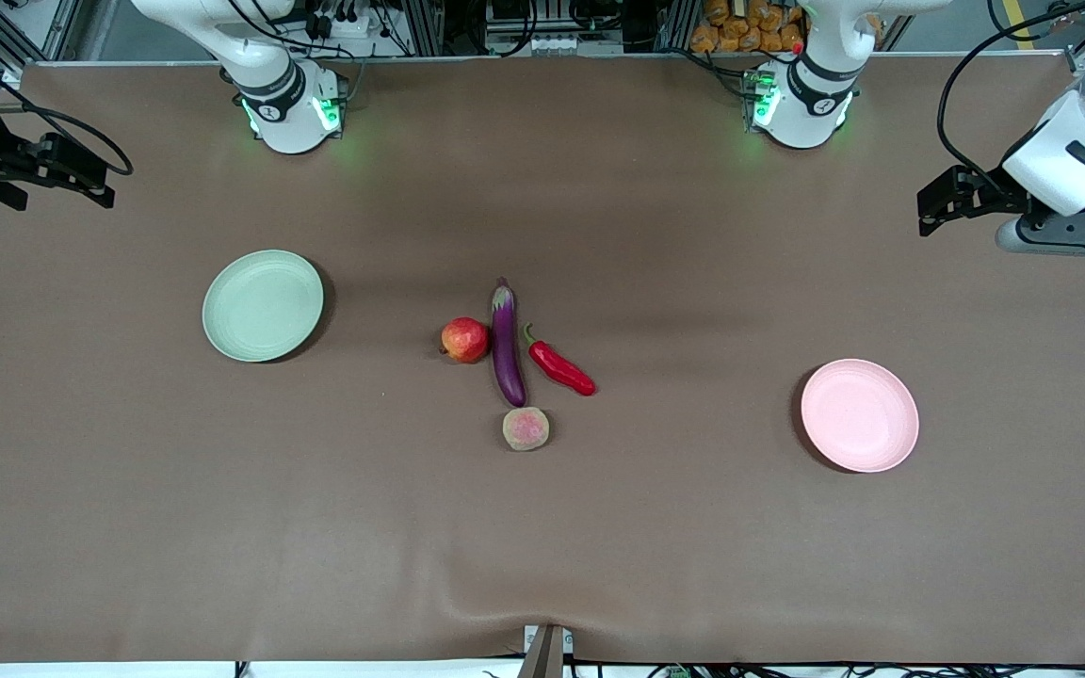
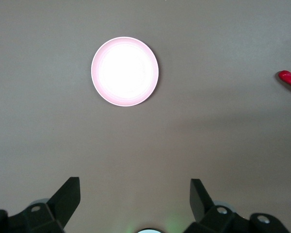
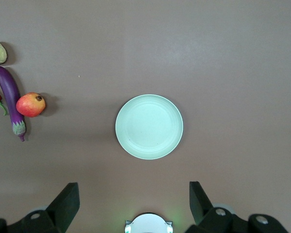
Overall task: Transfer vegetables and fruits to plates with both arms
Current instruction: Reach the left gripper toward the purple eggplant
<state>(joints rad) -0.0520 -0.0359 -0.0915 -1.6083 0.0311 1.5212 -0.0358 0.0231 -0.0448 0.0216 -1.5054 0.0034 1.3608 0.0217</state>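
The purple eggplant (image 1: 507, 348) lies mid-table between the red fruit (image 1: 465, 340) and the red chili (image 1: 559, 367). The yellowish-green fruit (image 1: 526, 428) sits just nearer the camera. The green plate (image 1: 263, 305) lies toward the right arm's end and the pink plate (image 1: 860, 415) toward the left arm's end; both are bare. My left gripper (image 2: 136, 194) hangs open and empty, high over the table, with the pink plate (image 2: 124, 71) below. My right gripper (image 3: 134, 196) is open and empty, high above the green plate (image 3: 149, 126); the eggplant (image 3: 9, 97) and red fruit (image 3: 30, 104) show there too.
A brown mat (image 1: 542, 546) covers the table. The arm bases (image 1: 290, 108) (image 1: 801, 104) stand along the far edge, with racks and cables past them. A small metal bracket (image 1: 544, 650) sits at the near edge. Wide bare mat surrounds both plates.
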